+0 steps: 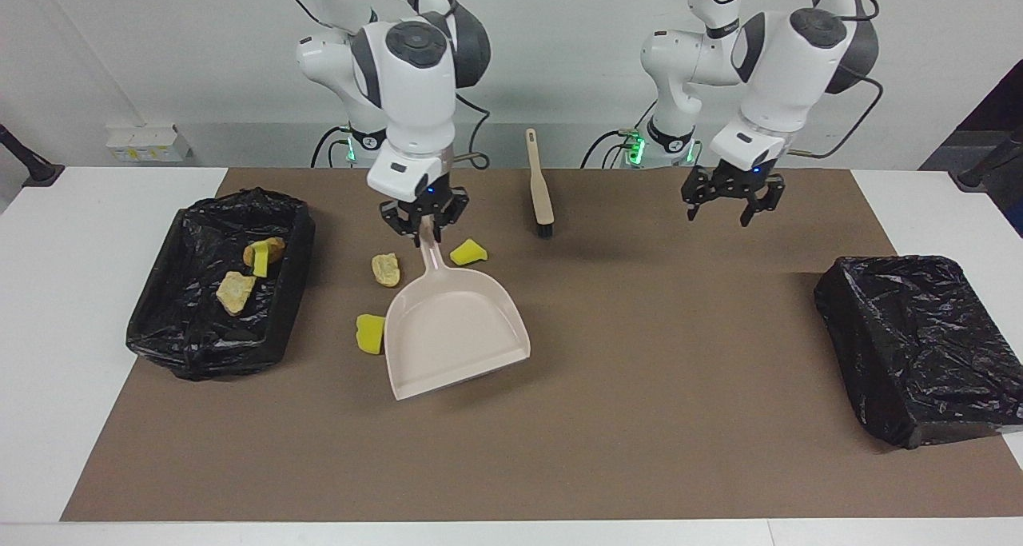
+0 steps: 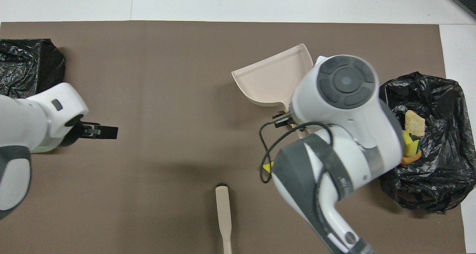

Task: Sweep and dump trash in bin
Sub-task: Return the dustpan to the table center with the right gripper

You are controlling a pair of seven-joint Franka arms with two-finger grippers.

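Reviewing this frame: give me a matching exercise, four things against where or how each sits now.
1. beige plastic dustpan
2. wooden-handled brush
3. tan bread-like chunk
4. left gripper

a. inside the black-lined bin
b. open, holding nothing, above the brown mat
c. lying on the mat, untouched
d. handle held by the right gripper

Pairs: 1-d, 2-c, 3-a, 4-b

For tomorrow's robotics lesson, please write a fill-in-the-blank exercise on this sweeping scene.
1. The right gripper is shut on the handle of the ____.
2. The number of trash pieces lying in the bin at the right arm's end of the table is ____.
3. The brush lies on the mat, held by ____ gripper.
4. The left gripper hangs open and holds ____.

Missing words: dustpan; three; neither; nothing
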